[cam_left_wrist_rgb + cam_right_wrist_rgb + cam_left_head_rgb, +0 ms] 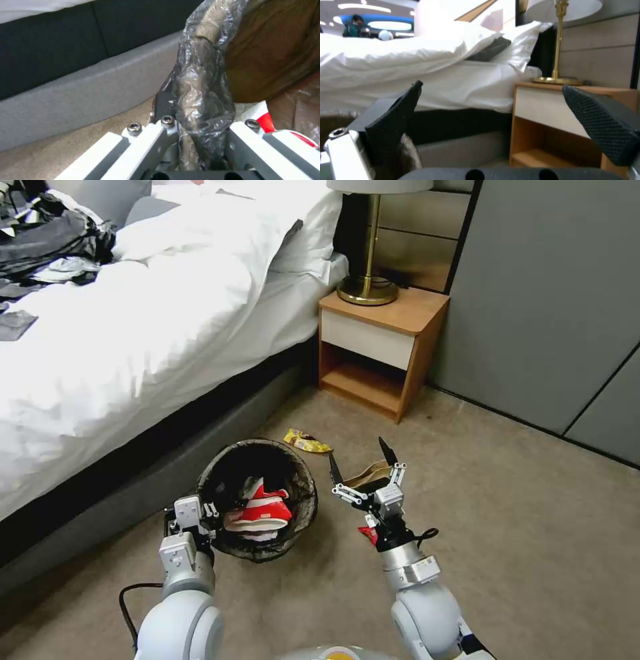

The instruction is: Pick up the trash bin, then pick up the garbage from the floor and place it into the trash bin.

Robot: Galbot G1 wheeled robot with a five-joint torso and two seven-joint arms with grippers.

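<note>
Trash bin (263, 500) sits low beside the bed (133, 327), its bag-covered rim pinched by the left claw (200, 513); the left wrist view shows dark film (200, 100) clamped between the fingers. Crushed red-and-white cups (260, 512) lie inside. The right claw (363, 463) hangs spread wide, grasping nothing, above a tan paper piece (373, 473). Farther off lies a yellow wrapper (307, 441), then the nightstand (383, 347) and lamp (558, 40).
</note>
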